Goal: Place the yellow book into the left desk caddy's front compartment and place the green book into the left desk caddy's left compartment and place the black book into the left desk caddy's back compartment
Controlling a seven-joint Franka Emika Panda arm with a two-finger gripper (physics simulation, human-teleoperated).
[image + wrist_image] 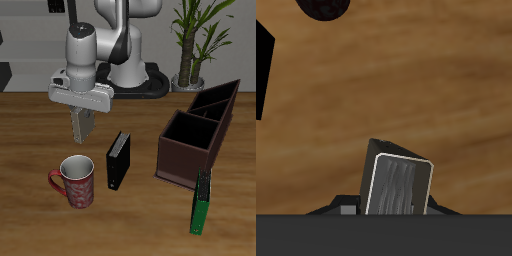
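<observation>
Step in hand, by judgement: first of three, yellow book [81,124] to front compartment. Gripper [81,128] clamped on yellow book, raised clear of tabletop [30,215], toward the back edge, above and behind the mug [76,182]. In wrist view, grey-tan cover with pale border seen end-on between the jaws [399,186].

Orientation: yellow book hanging with long axis near vertical, slightly tilted, lower end pointing down at tabletop. Black book [118,160] standing upright on tabletop near the middle, beside the mug, long axis vertical, untouched. Green book [202,203] upright, leaning a little, near the front edge, just in front of the left desk caddy [185,152]; whether touching it, cannot tell.

Left desk caddy: long axis running from near the front edge toward the back edge, large square section nearest the front, smaller partitioned sections behind. All compartments visible look unfilled. Potted plant [190,40] at the back edge, behind the caddy.

Next move, by judgement: carry across over black book, keep height to clear caddy rim, align book upright over front compartment, lower, release. Risk: book edge catching the sloped wall.
</observation>
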